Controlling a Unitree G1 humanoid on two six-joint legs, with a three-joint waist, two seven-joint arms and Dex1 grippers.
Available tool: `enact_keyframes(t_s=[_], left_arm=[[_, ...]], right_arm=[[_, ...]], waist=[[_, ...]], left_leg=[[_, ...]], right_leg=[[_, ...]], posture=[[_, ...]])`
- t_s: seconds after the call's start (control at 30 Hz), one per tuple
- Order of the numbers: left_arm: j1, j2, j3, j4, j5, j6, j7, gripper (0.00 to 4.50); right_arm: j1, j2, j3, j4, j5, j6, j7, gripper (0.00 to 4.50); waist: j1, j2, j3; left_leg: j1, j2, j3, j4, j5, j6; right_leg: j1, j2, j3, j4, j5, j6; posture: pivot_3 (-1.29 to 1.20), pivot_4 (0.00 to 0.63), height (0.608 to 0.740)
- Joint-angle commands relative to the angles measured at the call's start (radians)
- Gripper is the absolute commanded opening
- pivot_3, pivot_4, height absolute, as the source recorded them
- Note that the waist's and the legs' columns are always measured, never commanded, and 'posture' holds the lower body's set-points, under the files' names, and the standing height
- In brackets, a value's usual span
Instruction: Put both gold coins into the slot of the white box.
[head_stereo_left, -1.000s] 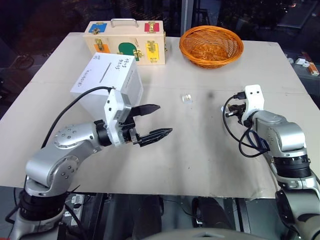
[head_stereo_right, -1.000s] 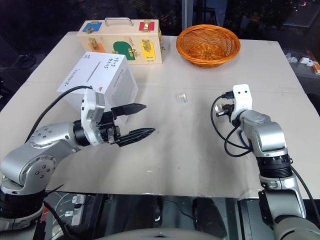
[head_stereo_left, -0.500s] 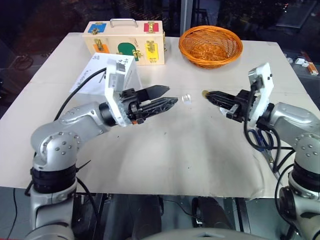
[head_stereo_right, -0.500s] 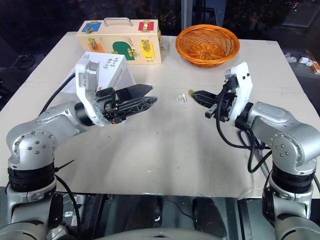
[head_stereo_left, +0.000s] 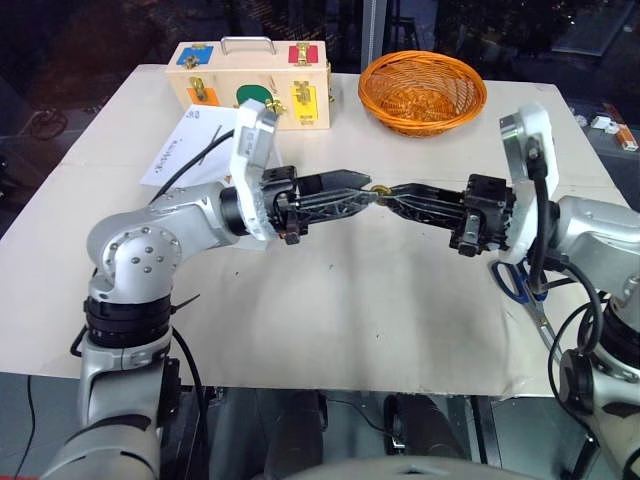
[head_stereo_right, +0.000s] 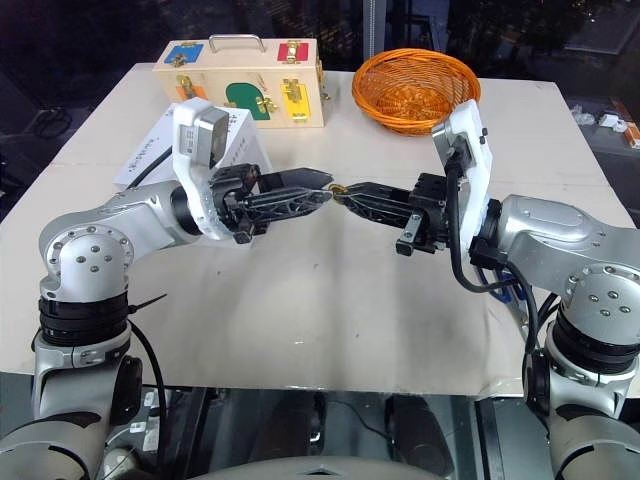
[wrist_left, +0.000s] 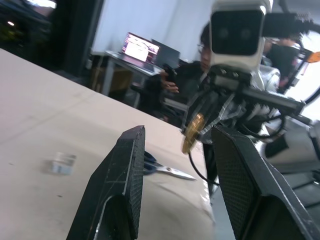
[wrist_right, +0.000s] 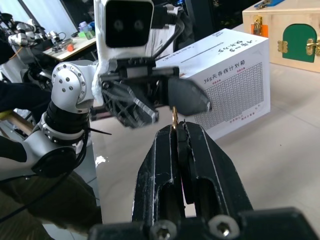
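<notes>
From my station I see the white box (head_stereo_left: 195, 150) at the far left of the desk (head_stereo_left: 330, 320), partly behind my left arm, with the slot (head_stereo_left: 212, 133) as a thin dark line on its top face. Behind it, along the far edge, stands the pale wooden case (head_stereo_left: 250, 84) with coloured latches. My left claw (head_stereo_left: 362, 193) is raised above the middle of the desk and points level toward my right; its two black fingers (wrist_left: 117, 185) stand apart, with a clear gap between them in the left wrist view. In that gap, at the tips, sits one of the gold coins (head_stereo_left: 381, 189), edge-on and shiny, and I cannot tell whether the left fingers touch it. The coin (wrist_right: 174, 117) is pinched at the very tip of my right claw (head_stereo_left: 393, 193), which points level toward my left, meeting the other claw tip to tip, its fingers pressed together on the disc. A small clear glassy bit (wrist_left: 61, 163) lies on the desk under the claws. Farther right, at the back, is the orange wicker basket (head_stereo_left: 422, 92). At the right edge of the desk, beneath my right forearm, lie scissors (head_stereo_left: 522, 290) with blue finger loops. A person (wrist_left: 192, 75) sits in the room beyond.
</notes>
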Motion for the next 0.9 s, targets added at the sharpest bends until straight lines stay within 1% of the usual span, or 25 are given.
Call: enact_keyframes(t_s=[0.03,0.1,0.17,0.2,0.4,0.63,0.7,0.73,0.77,0.83,0.9], left_arm=[[-0.01,0.01,0.009,-0.02,-0.008,0.008,-0.03,1.83],[-0.011,0.009,0.011,-0.018,-0.009,0.011,-0.032,1.24],[-0.012,0.004,0.015,-0.016,-0.011,0.012,-0.031,0.2],[-0.016,0.002,0.021,-0.012,-0.021,0.018,-0.027,0.09],[-0.021,-0.007,0.038,-0.009,-0.056,0.035,-0.026,0.09],[-0.028,-0.02,0.047,-0.001,-0.059,0.026,-0.031,0.09],[-0.028,-0.012,0.049,0.003,-0.06,0.029,-0.048,0.65],[-0.027,-0.008,0.049,0.003,-0.057,0.028,-0.054,0.82],[-0.024,-0.005,0.051,0.001,-0.057,0.03,-0.059,1.38],[-0.02,0.001,0.054,-0.003,-0.061,0.037,-0.068,2.22],[-0.017,0.004,0.057,-0.005,-0.064,0.039,-0.07,2.22]], right_arm=[[-0.018,-0.024,0.003,-0.016,0.075,-0.047,-0.04,0.0],[-0.016,-0.038,0.011,-0.013,0.104,-0.061,-0.054,0.0],[-0.014,-0.053,0.02,-0.011,0.13,-0.076,-0.066,0.0],[-0.014,-0.059,0.027,-0.009,0.143,-0.083,-0.071,0.0],[-0.003,-0.109,0.058,-0.003,0.215,-0.121,-0.09,0.0],[0.013,-0.162,0.085,0.003,0.263,-0.168,-0.105,0.0],[0.016,-0.176,0.09,0.006,0.272,-0.182,-0.109,0.0],[0.017,-0.183,0.093,0.007,0.277,-0.188,-0.111,0.0],[0.018,-0.189,0.094,0.008,0.284,-0.193,-0.114,0.0],[0.02,-0.202,0.096,0.01,0.295,-0.203,-0.117,0.0],[0.023,-0.215,0.1,0.011,0.303,-0.213,-0.12,0.0]], waist=[[0.0,0.0,0.0],[0.0,0.0,0.0],[0.001,0.0,0.0],[0.001,0.0,0.0],[0.0,0.0,0.0],[0.001,0.0,0.0],[0.001,0.0,0.0],[0.0,0.0,0.0],[0.0,0.0,0.0],[0.001,0.0,0.0],[0.001,0.0,0.0]], left_leg=[[0.0,0.0,0.0,0.0,0.0,0.0],[0.0,0.0,0.0,0.0,0.0,0.0],[0.0,0.0,0.0,0.0,0.0,0.0],[0.0,0.0,0.0,0.0,0.0,0.0],[0.0,0.0,0.0,0.0,0.0,0.0],[0.0,0.0,0.0,0.0,0.0,0.0],[0.0,0.0,0.0,0.0,0.0,0.0],[0.0,0.0,0.0,0.0,0.0,0.0],[0.0,0.0,0.0,0.0,0.0,0.0],[0.0,0.0,0.0,0.0,0.0,0.0],[0.0,0.0,0.0,0.0,0.0,0.0]], right_leg=[[0.0,0.0,0.0,0.0,0.0,0.0],[0.0,0.0,0.0,0.0,0.0,0.0],[0.0,0.0,0.0,0.0,0.0,0.0],[0.0,0.0,0.0,0.0,0.0,0.0],[0.0,0.0,0.0,0.0,0.0,0.0],[0.0,0.0,0.0,0.0,0.0,0.0],[0.0,0.0,0.0,0.0,0.0,0.0],[0.0,0.0,0.0,0.0,0.0,0.0],[0.0,0.0,0.0,0.0,0.0,0.0],[0.0,0.0,0.0,0.0,0.0,0.0],[0.0,0.0,0.0,0.0,0.0,0.0]], posture=[[0.0,0.15,0.726],[0.0,0.15,0.726],[0.0,0.15,0.726],[0.0,0.15,0.726],[0.0,0.15,0.726],[0.0,0.15,0.726],[0.0,0.15,0.726],[0.0,0.15,0.726],[0.0,0.15,0.726],[0.0,0.15,0.726],[0.0,0.15,0.726]])
